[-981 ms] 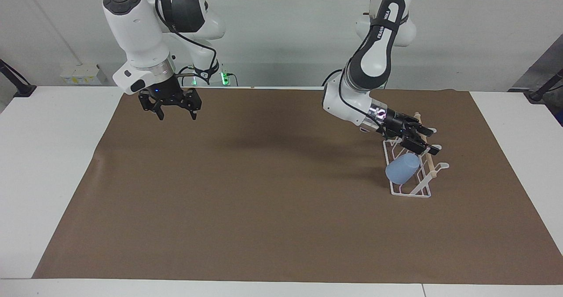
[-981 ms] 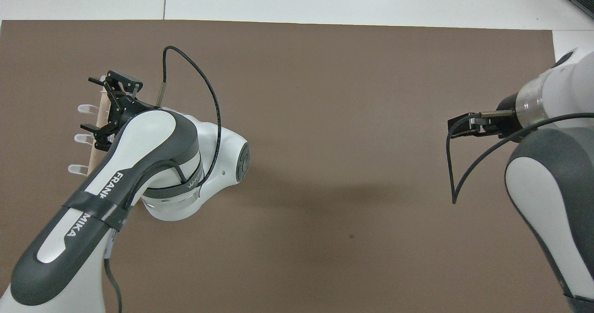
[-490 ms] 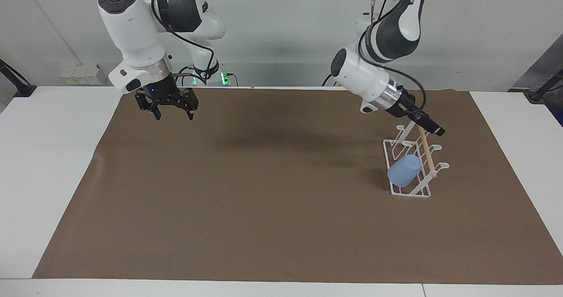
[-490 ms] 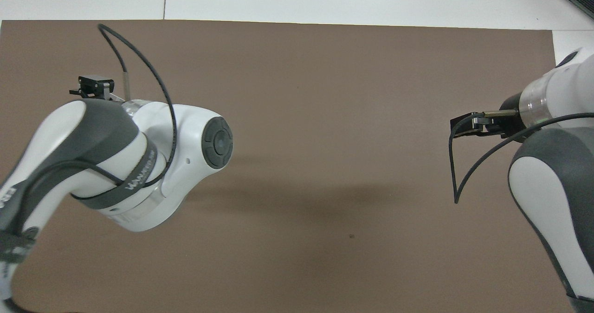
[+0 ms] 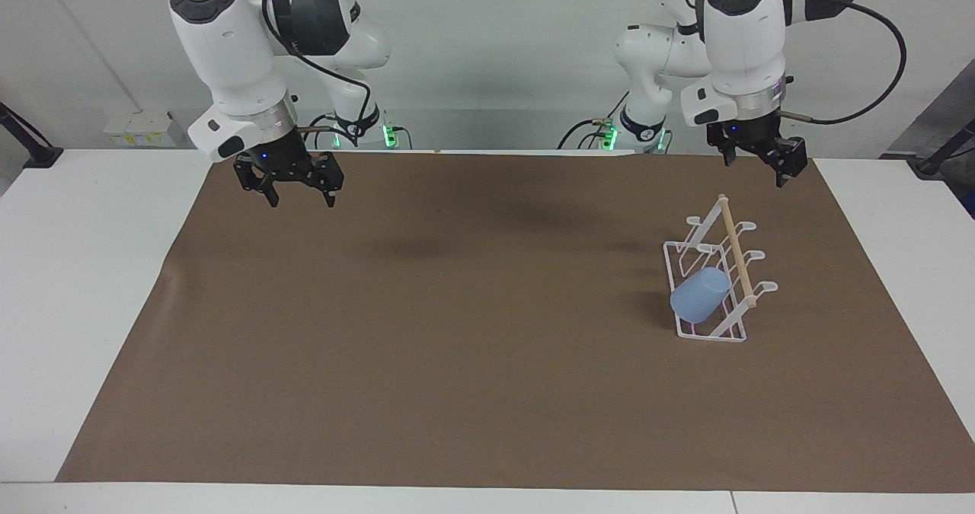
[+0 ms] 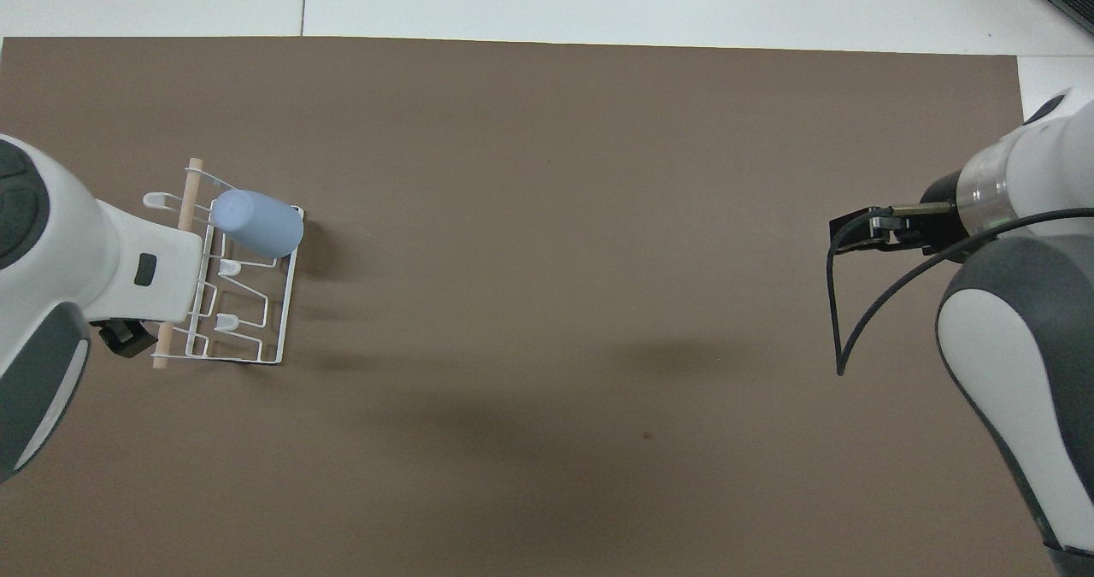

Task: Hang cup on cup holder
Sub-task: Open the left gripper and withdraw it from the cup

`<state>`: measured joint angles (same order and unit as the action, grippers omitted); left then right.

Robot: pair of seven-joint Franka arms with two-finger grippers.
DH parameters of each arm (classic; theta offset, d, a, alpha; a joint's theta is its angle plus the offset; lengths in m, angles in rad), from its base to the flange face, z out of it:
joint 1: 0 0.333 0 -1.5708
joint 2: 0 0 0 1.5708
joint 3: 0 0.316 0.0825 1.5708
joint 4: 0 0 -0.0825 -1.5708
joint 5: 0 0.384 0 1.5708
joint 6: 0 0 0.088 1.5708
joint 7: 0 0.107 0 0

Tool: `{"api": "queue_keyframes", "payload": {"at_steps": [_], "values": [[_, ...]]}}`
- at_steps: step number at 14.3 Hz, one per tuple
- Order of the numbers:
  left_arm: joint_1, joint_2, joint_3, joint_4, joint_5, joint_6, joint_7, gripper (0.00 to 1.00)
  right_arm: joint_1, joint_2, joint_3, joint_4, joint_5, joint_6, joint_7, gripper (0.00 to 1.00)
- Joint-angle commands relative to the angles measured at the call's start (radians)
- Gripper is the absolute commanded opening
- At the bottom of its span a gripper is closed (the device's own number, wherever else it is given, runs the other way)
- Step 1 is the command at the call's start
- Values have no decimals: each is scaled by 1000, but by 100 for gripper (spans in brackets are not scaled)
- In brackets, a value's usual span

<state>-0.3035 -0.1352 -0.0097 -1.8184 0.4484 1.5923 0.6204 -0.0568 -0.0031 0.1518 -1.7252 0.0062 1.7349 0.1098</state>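
Two arms hang over a white surface (image 5: 91,285) spread with a brown mat (image 5: 457,362), and neither carries anything. Toward the left arm's end of the mat stands the cup holder (image 5: 712,285), a white wire rack with a wooden dowel (image 5: 737,253) running along its top. The cup (image 5: 697,293) sits tilted on the prong of the rack farthest from the robots, mouth down toward the base frame, with its closed base up and out; from overhead it reads the same way (image 6: 256,220).

The left hand (image 5: 754,165) is raised over the left arm's end of the mat, well apart from the rack, released and empty. In the overhead view only a dark scrap of it shows under the wrist, so its opening is judged from the facing view. The right hand (image 5: 293,186) waits in the air over the right arm's end of the mat, fingers spread, grasping nothing.

By my reading the task is as good as done: the cup is hung and let go. What may remain is only for the left arm to settle at rest, though whether the cup is seated fully on its prong is hard to tell from here.
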Motion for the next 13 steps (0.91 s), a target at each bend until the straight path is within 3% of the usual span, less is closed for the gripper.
{"api": "queue_keyframes", "payload": {"at_steps": [1,6,11,13], "values": [[12,-10,-1,-1,-86,-2,-7,100,-14,-17,11,-17,0,11,11,100],[155,23,20,192,-357,-15,-33,100,-14,-17,11,-17,0,11,11,100],[185,101,22,367,-373,-166,-266,100,-14,-18,11,-17,0,11,11,100],[198,117,36,384,-431,-173,-318,100,-14,-17,11,-17,0,11,11,100]]}}
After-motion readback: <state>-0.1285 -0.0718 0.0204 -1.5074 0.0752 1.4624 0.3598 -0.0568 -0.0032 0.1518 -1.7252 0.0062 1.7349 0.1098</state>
